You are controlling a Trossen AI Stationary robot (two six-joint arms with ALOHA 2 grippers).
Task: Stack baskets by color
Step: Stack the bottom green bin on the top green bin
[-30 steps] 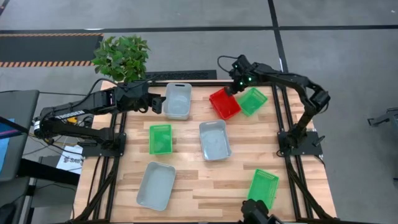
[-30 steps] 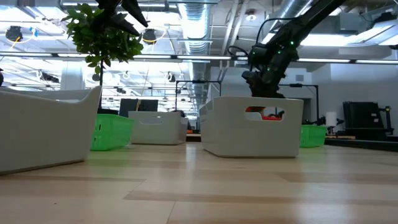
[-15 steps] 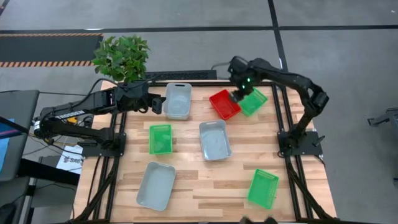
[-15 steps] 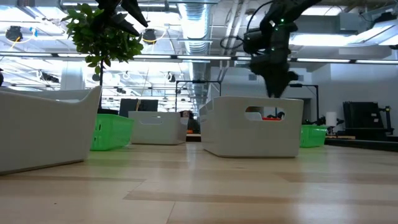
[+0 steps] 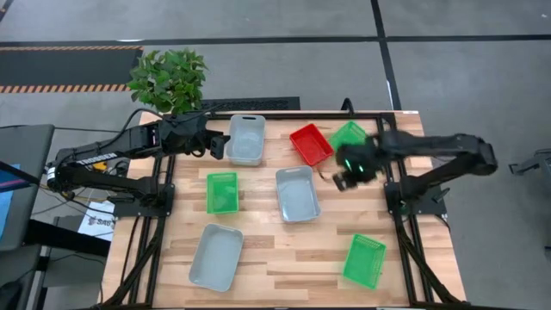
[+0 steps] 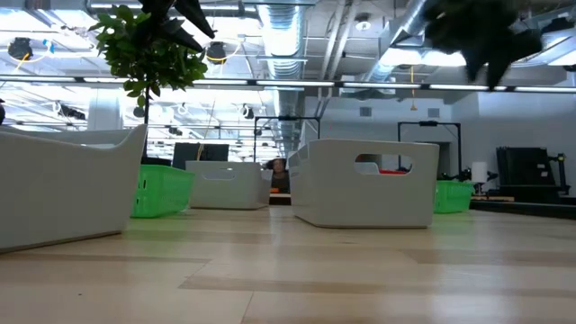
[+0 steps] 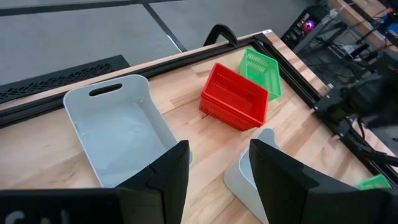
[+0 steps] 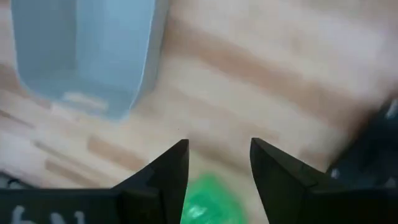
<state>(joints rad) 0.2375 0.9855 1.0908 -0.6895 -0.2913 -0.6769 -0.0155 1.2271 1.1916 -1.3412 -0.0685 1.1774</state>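
Since the earlier frame, my right pincer [image 5: 344, 175] has swung away from the red mesh-walled plastic basket [image 5: 311, 144] at the far edge and now hangs above bare wood, between that basket and the right frame rail. Its fingers [image 8: 163, 176] stand apart with nothing between them. The red basket sits where I left it, its corner touching the small green mesh basket [image 5: 349, 138] beside it.

My left pincer [image 5: 217, 143] waits at the far left, just beside the pale grey-blue plastic tray with a slot handle [image 5: 246, 138]; fingers [image 7: 168, 176] part open, holding nothing.

Layout on the wooden slat surface [image 5: 267, 250]:
- second grey-blue tray [image 5: 297, 193] near the centre;
- third grey-blue tray [image 5: 216, 256] toward the near left corner;
- second green mesh basket [image 5: 222, 191] left of centre;
- third green mesh basket [image 5: 364, 260] at the near right, close to the edge rail.

Open room: a clear strip of wood runs between the centre tray and the right rail, under my right pincer. Another lies along the near edge between the near-left tray and the near-right green basket.

Room: leafy green potted plant [image 5: 168, 79] stands off the far left corner. Grey floor around; the low view shows ceiling ducts and strip lights behind the trays.
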